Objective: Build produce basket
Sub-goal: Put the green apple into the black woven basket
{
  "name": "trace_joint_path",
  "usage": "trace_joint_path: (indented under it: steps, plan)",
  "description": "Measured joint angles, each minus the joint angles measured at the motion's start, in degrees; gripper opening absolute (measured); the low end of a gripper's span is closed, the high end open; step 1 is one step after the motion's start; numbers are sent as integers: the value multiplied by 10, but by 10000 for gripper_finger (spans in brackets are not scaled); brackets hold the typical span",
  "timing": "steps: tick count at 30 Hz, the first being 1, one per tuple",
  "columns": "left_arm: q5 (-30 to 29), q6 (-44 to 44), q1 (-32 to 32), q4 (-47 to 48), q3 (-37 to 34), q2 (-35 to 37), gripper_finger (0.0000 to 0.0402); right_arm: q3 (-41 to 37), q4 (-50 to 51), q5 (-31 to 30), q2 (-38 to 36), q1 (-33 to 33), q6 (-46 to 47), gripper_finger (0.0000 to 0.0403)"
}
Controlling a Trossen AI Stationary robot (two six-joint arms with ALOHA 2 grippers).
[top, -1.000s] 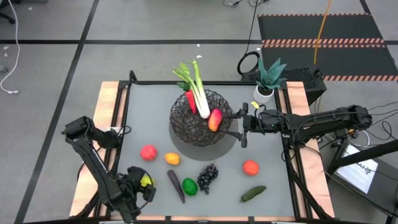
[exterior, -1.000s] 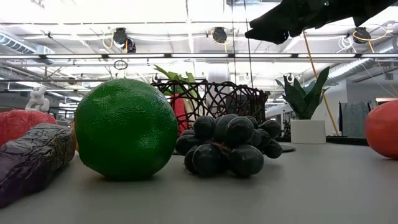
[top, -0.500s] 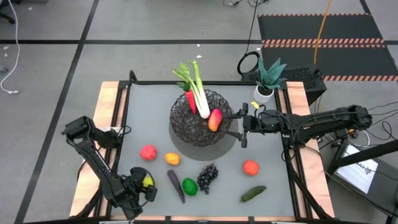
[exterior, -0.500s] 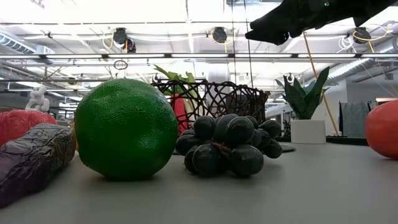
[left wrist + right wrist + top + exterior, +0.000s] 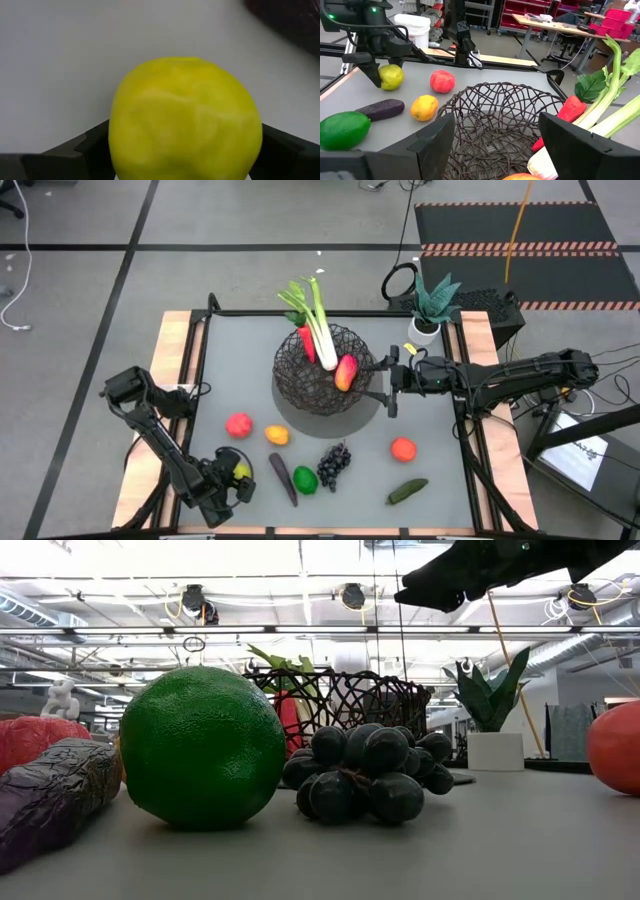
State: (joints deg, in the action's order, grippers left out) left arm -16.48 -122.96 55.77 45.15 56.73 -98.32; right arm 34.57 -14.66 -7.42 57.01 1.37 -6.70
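The black wire basket [image 5: 325, 368] stands mid-table and holds a leek [image 5: 318, 325], a red vegetable [image 5: 306, 343] and a red-yellow fruit [image 5: 345, 372]. A yellow-green fruit [image 5: 238, 470] [image 5: 185, 110] rests on the table at the near left. My left gripper [image 5: 232, 480] [image 5: 185, 155] points down over it, open, one finger on each side of it [image 5: 391, 76]. My right gripper [image 5: 386, 386] [image 5: 495, 150] hangs level just right of the basket, open, with nothing between its fingers.
Loose on the grey mat lie a red fruit [image 5: 239, 425], an orange fruit [image 5: 277, 435], an eggplant [image 5: 283, 478], a green fruit [image 5: 305, 479], grapes [image 5: 334, 463], an orange-red fruit [image 5: 403, 448] and a cucumber [image 5: 407, 491]. A potted plant [image 5: 430, 305] stands at the far right corner.
My left gripper has come down over the yellow-green fruit, staying open. The fruit has kept its place on the table.
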Motion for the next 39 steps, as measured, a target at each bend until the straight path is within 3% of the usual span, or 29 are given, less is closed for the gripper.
trace_joint_path:
  steps: [6, 13, 17, 21, 27, 34, 39]
  plan:
    - [-18, 19, 0, -3, 0, -1, 332, 0, 0, 0, 0, 0, 0, 281]
    - [-20, 39, -4, -5, 0, -1, 290, 0, 0, 0, 0, 0, 0, 281]
    - [-24, 56, -16, -22, 0, 0, 298, -9, -11, 0, 0, 0, 0, 281]
    - [-27, 131, -40, -68, 1, 21, 308, -27, -39, 0, 0, -3, -1, 281]
    - [-38, 238, -77, -78, 2, 67, 290, -34, -67, 0, 0, -3, -1, 281]
    - [-99, 394, -112, -116, 1, 144, 309, -34, -69, 0, 0, -3, 0, 281]
    - [-144, 512, -144, -146, 2, 196, 300, -34, -69, 0, 0, -3, 0, 281]
